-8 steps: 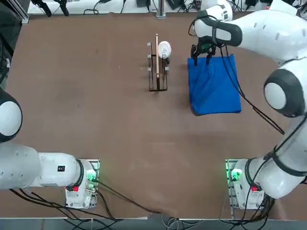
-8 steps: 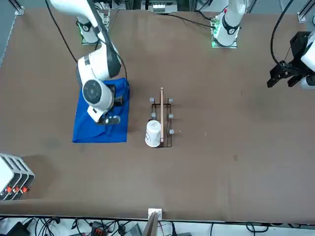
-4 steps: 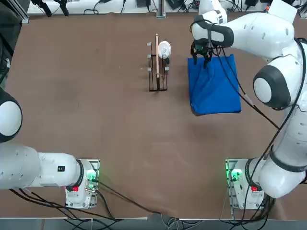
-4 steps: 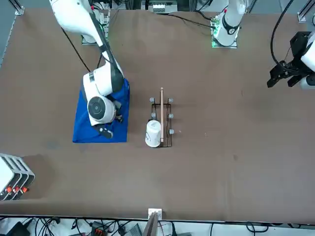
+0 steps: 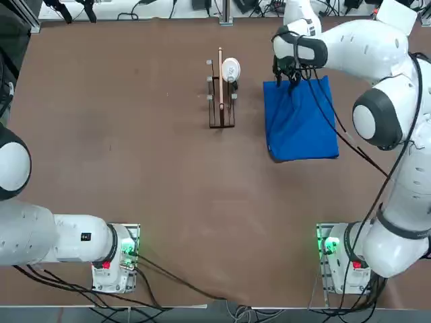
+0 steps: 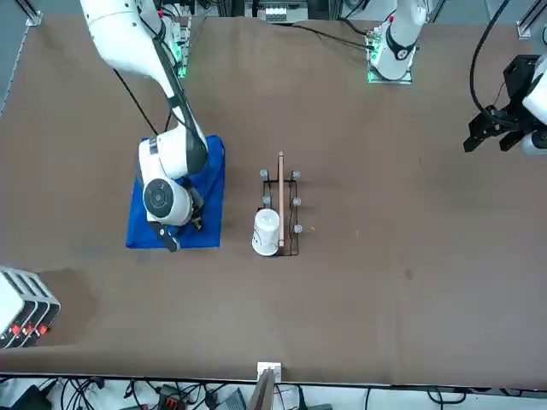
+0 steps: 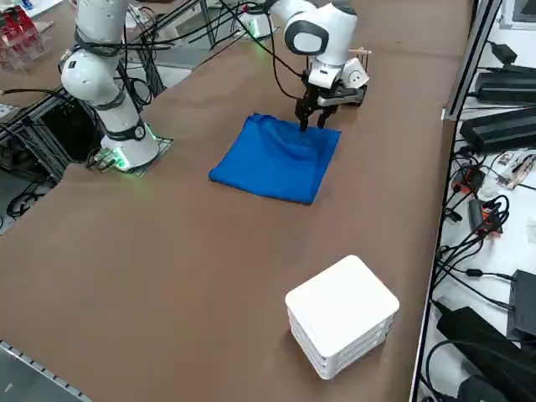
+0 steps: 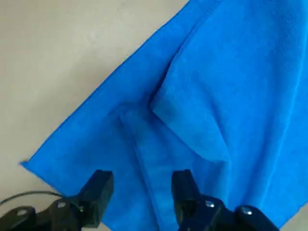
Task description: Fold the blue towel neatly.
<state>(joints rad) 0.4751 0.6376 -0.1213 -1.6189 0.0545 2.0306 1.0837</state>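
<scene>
On the brown desk [image 5: 135,134], the thin royal-blue towel [image 5: 301,124] lies already doubled. The right gripper [image 8: 142,185] has shifted to its far corner near the wire rack [image 5: 221,94], jaws wide apart, holding nothing; a new grasp seems next.

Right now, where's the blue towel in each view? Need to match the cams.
Top: blue towel right of centre, upper half.
Front: left of centre.
Right side: centre, upper half.
Right wrist: fills most of the frame.
Shared landmark: right gripper open over its far edge, towards the wire rack.
</scene>
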